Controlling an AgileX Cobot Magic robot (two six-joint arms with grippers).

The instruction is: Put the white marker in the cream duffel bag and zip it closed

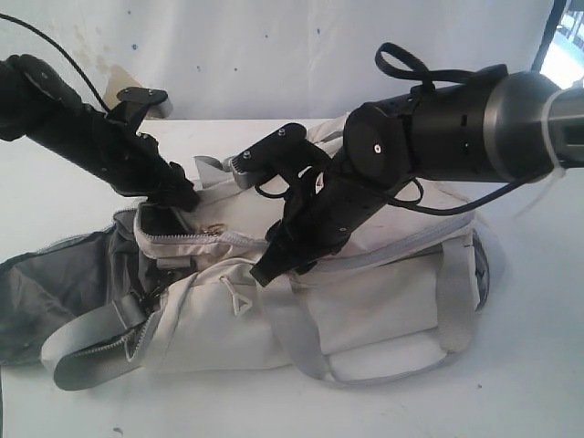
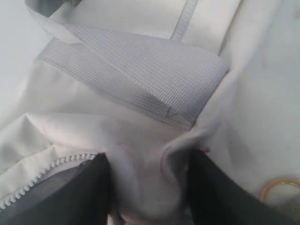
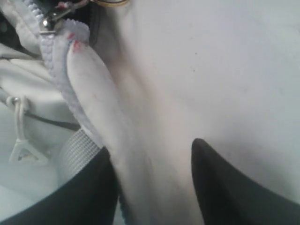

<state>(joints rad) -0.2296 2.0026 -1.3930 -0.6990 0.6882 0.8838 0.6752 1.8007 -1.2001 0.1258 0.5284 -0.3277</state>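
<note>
A cream duffel bag point(image 1: 365, 301) lay across a white table point(image 1: 529, 365), its long axis running left to right in the exterior view, with the zip line along the same axis. The left end gaped open, showing dark grey lining point(image 1: 55, 265). The white marker appeared in none of the 3 views; it was probably already inside the bag, though nothing confirmed that. The left gripper point(image 1: 182, 196) sat at the open mouth, and the right gripper point(image 1: 265, 272) rested on the bag's top, just to its right. The zip slider point(image 3: 51, 21) with its gold ring point(image 1: 214, 228) lay between the 2 grippers, a little nearer the left one, so closing it would likely mean drawing it along the bag's length. Only the left wrist view showed a ridge of cream fabric bunched between the left gripper's point(image 2: 147, 157) dark fingers point(image 2: 93, 187), beside a grey webbing strap point(image 2: 140, 79); they were still closing, not yet clamping it. Only the right wrist view showed the right gripper point(image 3: 152, 147) with its fingers spread and released, fabric lying loose between them and the slider ahead. The exterior view alone showed both arms together.
</note>
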